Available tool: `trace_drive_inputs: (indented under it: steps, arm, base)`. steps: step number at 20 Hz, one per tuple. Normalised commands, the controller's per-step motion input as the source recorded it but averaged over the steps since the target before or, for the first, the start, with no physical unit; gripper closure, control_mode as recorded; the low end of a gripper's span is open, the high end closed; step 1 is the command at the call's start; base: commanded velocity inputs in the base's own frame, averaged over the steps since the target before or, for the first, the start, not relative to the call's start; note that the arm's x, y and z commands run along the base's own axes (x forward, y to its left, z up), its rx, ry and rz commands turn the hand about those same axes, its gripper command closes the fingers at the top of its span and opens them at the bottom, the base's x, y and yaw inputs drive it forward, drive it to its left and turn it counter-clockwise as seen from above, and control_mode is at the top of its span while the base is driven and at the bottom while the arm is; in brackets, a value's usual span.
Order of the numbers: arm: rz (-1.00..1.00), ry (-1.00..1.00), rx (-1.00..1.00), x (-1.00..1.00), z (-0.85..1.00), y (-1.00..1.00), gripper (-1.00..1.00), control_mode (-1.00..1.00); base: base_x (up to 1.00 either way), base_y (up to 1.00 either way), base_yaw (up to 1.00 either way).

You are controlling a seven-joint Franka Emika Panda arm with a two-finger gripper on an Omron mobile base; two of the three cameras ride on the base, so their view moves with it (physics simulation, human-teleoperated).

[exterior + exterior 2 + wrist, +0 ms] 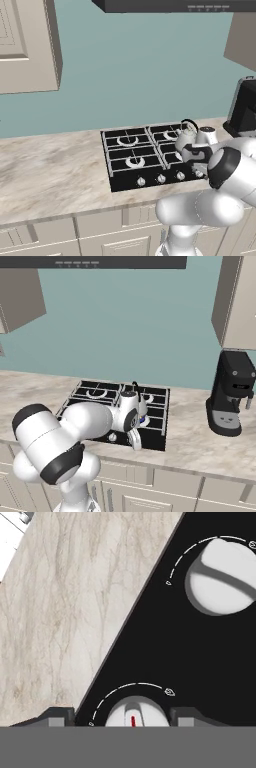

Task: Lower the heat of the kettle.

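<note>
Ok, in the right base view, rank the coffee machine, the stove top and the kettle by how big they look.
1. Stove top, the widest.
2. Coffee machine, tall but narrower.
3. Kettle, smallest, though the arm hides part of it, so its full size is unsure.

You have a pale marbled kitchen counter carrying a black four-burner cooktop [145,157] set into it (knobs along its front edge), the kettle [186,136] on a right-hand burner, and a black coffee machine [231,393] standing well apart to the right.
</note>
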Motion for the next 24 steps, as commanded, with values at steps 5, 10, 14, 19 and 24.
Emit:
trace_drive_inputs:
  steps: [5,10,14,19,24]
  arm:
    - [0.00,0.00,0.00,0.00,-0.03,-0.01,1.00,-1.00]
    - [0.00,0.00,0.00,-0.01,0.00,-0.03,1.00,-1.00]
    - [0.00,-0.01,0.00,-0.07,0.00,-0.07,1.00,-1.00]
    - [-0.06,-0.01,0.00,-0.09,0.00,0.00,1.00,-1.00]
    - [-0.18,-0.01,0.00,-0.08,0.00,-0.04,1.00,-1.00]
  base:
    - [0.00,0.00,0.00]
    - [0.00,0.00,0.00]
    - [0.00,0.00,0.00]
    - [0.00,0.00,0.00]
    - [0.00,0.00,0.00]
